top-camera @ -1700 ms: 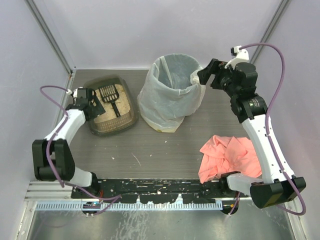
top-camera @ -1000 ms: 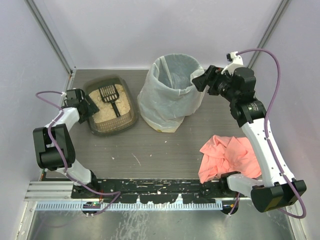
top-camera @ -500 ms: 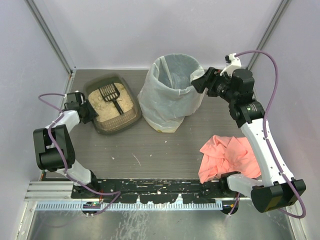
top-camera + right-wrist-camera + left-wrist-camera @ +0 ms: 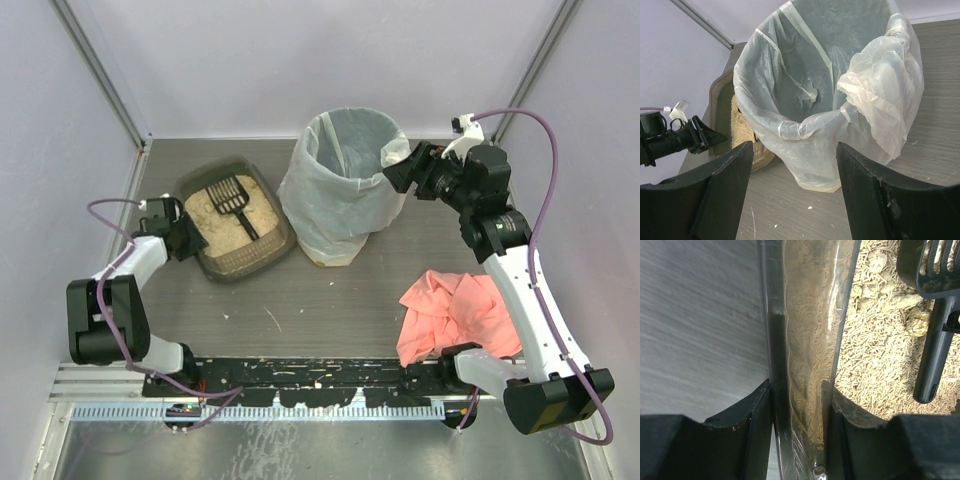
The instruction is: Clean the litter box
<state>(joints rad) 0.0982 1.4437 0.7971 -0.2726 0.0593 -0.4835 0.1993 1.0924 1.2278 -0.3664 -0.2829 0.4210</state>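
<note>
1. While I watch from above, the left gripper is pinched narrow on the left wall of the litter box. One finger is outside the wall and the other is inside, against the tan granules.
2. The right gripper stands wide with nothing between its fingers. It hangs just beside the far right rim of the bin, and I cannot tell whether it touches the bag.
3. I count two arms, two grippers, one litter box, one black scoop, one white-bagged bin and one pink cloth.
4. The scoop lies inside the litter box on the granules, with its slotted head toward the far left and its handle toward the near right.
5. The litter box stands on the far left part of the table. Its near right corner is just beside the foot of the bin, and I cannot tell whether they touch.
6. The cloth lies well apart, on the near right side of the table beside the right arm.
7. Compared with a moment ago, the litter box has slid toward the near edge and toward the bin, and it has turned a little. The left gripper has come nearer with it. The right gripper has moved only slightly, and the bin and the cloth have not moved.
8. The long axis of the litter box seems to run from far left to near right, about as the scoop lies. One short end points to the far left corner and the other to the near right.
</note>
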